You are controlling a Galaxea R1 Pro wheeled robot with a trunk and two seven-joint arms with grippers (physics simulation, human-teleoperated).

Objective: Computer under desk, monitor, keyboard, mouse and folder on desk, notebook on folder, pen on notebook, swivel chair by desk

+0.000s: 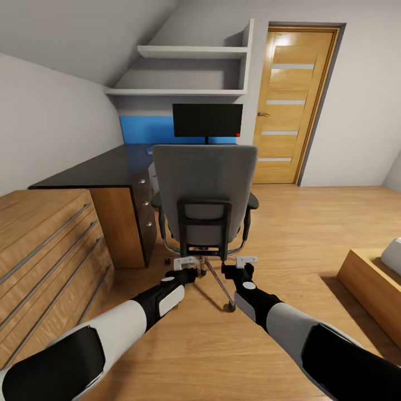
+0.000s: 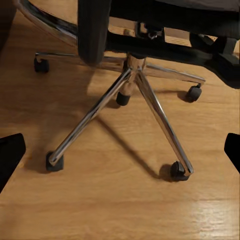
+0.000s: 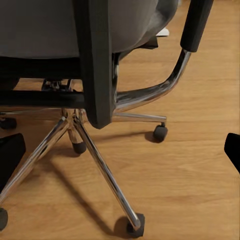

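Note:
The grey swivel chair (image 1: pixel 205 195) stands with its back to me, in front of the black-topped desk (image 1: pixel 94 170). On the desk behind it is the black monitor (image 1: pixel 207 120) with its red dot. A pale sliver (image 1: pixel 152 177) between the desk drawers and the chair may be the computer. Keyboard, mouse, folder, notebook and pen are hidden. My left gripper (image 1: pixel 186 263) and right gripper (image 1: pixel 246 260) hang low behind the chair, both open and empty. The wrist views look at the chrome base (image 2: pixel 135 95) (image 3: pixel 95 160) between wide-apart left gripper (image 2: pixel 120 155) and right gripper (image 3: pixel 120 152) fingers.
A low oak drawer unit (image 1: pixel 50 245) runs along my left. An oak door (image 1: pixel 295 106) is at the back right, and white shelves (image 1: pixel 189 53) hang above the desk. A low wooden piece (image 1: pixel 370 284) sits at right. Wood floor lies between it and the chair.

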